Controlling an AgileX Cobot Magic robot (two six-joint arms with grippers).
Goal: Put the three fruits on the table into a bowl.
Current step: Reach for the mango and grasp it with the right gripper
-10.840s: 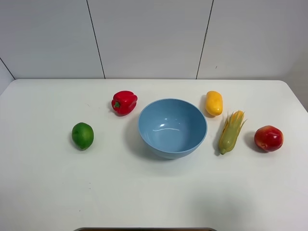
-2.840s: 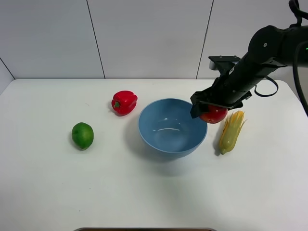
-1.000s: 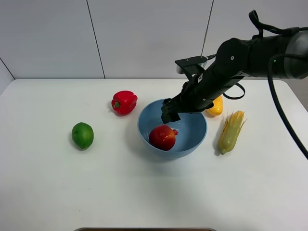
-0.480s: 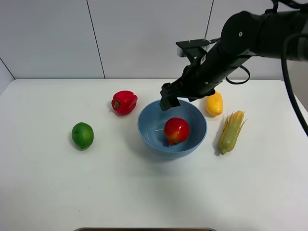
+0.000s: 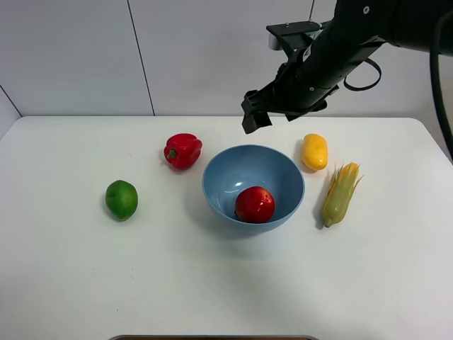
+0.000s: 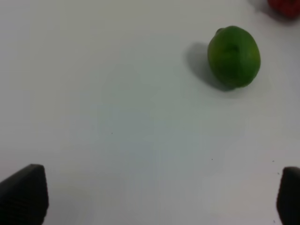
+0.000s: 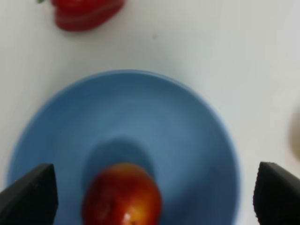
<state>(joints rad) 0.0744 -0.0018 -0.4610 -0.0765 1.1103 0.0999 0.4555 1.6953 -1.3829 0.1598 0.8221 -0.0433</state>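
Note:
The red apple-like fruit [image 5: 255,204] lies inside the light-blue bowl [image 5: 219,172] at the table's middle; it also shows in the right wrist view [image 7: 123,195] within the bowl [image 7: 197,126]. My right gripper [image 5: 253,119] hangs open and empty above the bowl's far rim; its fingertips [image 7: 28,194] frame the bowl in the right wrist view. The yellow-orange mango-like fruit [image 5: 315,151] lies right of the bowl. The green lime-like fruit [image 5: 122,199] lies at the left, also in the left wrist view [image 6: 234,56]. My left gripper [image 6: 150,194] is open above bare table [image 6: 117,117], apart from the lime.
A red bell pepper [image 5: 182,150] lies left of the bowl's far side, also in the right wrist view [image 7: 84,13]. A husked corn ear [image 5: 340,193] lies right of the bowl, near the mango. The white table [image 5: 226,283] stretches to the front.
My right gripper carried the red fruit over the bowl and let it go. The fruit rolled and settled inside. The gripper has since risen up and back, empty.

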